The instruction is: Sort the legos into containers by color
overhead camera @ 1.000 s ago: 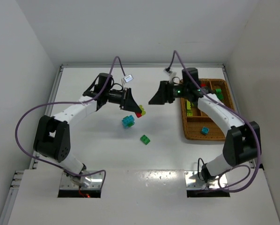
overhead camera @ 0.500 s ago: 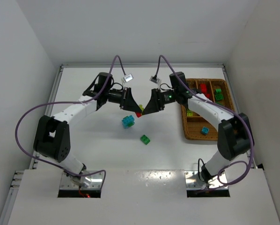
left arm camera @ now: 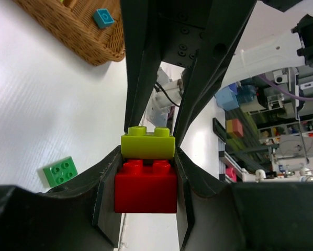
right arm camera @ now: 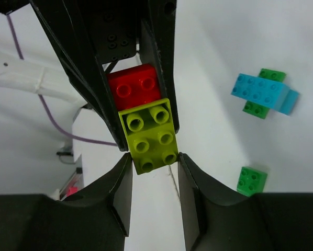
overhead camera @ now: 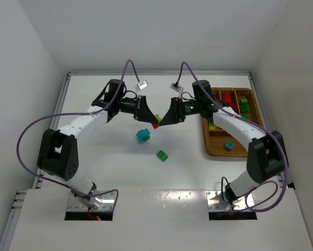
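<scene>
From the top view I see both arms reaching in toward the middle of the tabletop (overhead camera: 104, 162), the left end effector (overhead camera: 150, 120) and the right end effector (overhead camera: 162, 121) meeting tip to tip above it. Between them sits a small joined pair, a red brick (overhead camera: 155, 125) and a yellow-green brick (overhead camera: 157, 118). Just near of that meeting point a cyan-blue and green cluster (overhead camera: 143, 135) lies on the tabletop, and a loose green brick (overhead camera: 161, 155) lies nearer again, a little to the right. The wicker tray (overhead camera: 215, 149) stands at the right, apart from the arms' tips, with red, green and yellow-green pieces in its compartments and a lone cyan-blue brick (overhead camera: 228, 146) toward its near end. In the left wrist view my left fingers are clamped on the sides of the red brick, the yellow-green brick is studded onto it, and the other arm's dark fingers press in on either side of the yellow-green one. The loose green brick and a corner of the tray show beyond. In the right wrist view my right fingertips pinch the near end of the yellow-green brick, the red brick is beyond it in the left arm's grip, and the cluster and loose green brick lie on the tabletop to the right.
</scene>
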Tool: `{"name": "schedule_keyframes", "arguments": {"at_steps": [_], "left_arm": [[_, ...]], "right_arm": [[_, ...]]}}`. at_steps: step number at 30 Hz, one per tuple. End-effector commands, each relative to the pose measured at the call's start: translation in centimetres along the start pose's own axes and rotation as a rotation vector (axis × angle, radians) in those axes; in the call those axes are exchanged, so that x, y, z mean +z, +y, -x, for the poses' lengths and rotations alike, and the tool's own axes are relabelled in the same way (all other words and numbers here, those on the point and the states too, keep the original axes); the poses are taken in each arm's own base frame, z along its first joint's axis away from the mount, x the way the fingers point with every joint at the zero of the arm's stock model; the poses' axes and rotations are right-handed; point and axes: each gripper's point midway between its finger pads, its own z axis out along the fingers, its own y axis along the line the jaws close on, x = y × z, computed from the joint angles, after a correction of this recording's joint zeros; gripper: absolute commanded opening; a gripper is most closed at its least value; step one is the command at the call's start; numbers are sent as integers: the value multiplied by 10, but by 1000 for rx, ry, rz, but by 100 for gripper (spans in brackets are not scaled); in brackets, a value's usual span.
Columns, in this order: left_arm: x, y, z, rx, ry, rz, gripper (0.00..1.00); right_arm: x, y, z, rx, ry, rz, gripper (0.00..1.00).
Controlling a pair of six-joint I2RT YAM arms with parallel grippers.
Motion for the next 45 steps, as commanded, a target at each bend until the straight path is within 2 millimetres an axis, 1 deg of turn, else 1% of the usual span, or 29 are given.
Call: {"name": "schedule_keyframes", "arguments": {"at_steps": [1,3,4,5,7,11,14,15,16,17,18,19,21,22,23,24,25,27,28,32,33,35,36,39,40,41,42,43,45], "left_arm": [[-4,-15,12,72,-17,-21,0],[-7,-13,14,61,-25,-15,0],[-7,-10,13,53,-22,-14,0],[-6,-10,13,53,-22,-14,0],[-6,-10,13,53,-22,-14,0],[-6,-10,13,53,-22,-14,0],[-6,-10,13,53,-22,-14,0],[-6,-10,13,53,-22,-14,0],[-6,-10,13,53,-22,-14,0],[-6,-10,13,53,-22,-14,0],[-6,-10,13,53,-22,-14,0],[-7,-11,13,62,-18,-22,0],[-6,-10,10,53,-16,-21,0],[-7,-11,9,62,-12,-29,0],[-7,-11,9,63,-12,-29,0],[-8,-16,9,71,-9,-43,0],[-8,-16,9,81,-9,-43,0],[-8,-16,9,81,-9,-43,0],[-9,-19,10,91,-13,-44,0],[-9,-20,9,100,-9,-54,0],[-9,-20,9,100,-9,-54,0],[-7,-22,7,102,-1,-60,0],[-7,-22,7,102,-1,-60,0],[-7,-22,7,102,-1,-60,0],[-7,-22,7,102,-1,-60,0],[-7,-22,7,102,-1,-60,0],[-7,-22,7,102,-1,-60,0],[-7,-22,7,102,-1,-60,0],[-6,-21,8,102,-5,-51,0]], "right_arm": [[-37,-26,31,-19,-169,-228,10],[-47,-39,30,2,-197,-302,10],[-55,-39,34,12,-219,-327,10],[-57,-46,34,22,-228,-366,10],[-67,-51,34,37,-258,-403,10],[-72,-52,36,30,-293,-410,9],[-63,-39,31,11,-242,-300,13],[-54,-36,28,1,-207,-261,19],[-48,-22,26,-22,-167,-184,24],[-39,-13,22,-54,-136,-143,30],[-35,-3,22,-82,-122,-107,41],[-29,-2,13,-71,-82,-65,45],[-21,8,11,-87,-50,-7,52],[-20,14,9,-94,-34,45,58],[-18,11,9,-84,-25,57,60],[-14,15,9,-89,-14,73,62],[-12,19,7,-91,-3,91,63],[-10,17,6,-85,11,121,63],[-10,20,10,-107,2,138,63],[-4,20,12,-101,2,156,58],[0,25,12,-104,12,180,58],[3,27,17,-116,15,187,54],[6,32,13,-119,29,205,54],[11,33,17,-126,36,213,51],[14,35,14,-128,44,220,47],[16,32,13,-119,48,218,45],[15,34,16,-128,44,220,42],[15,34,16,-128,44,220,36],[15,35,16,-129,48,228,29]]}}
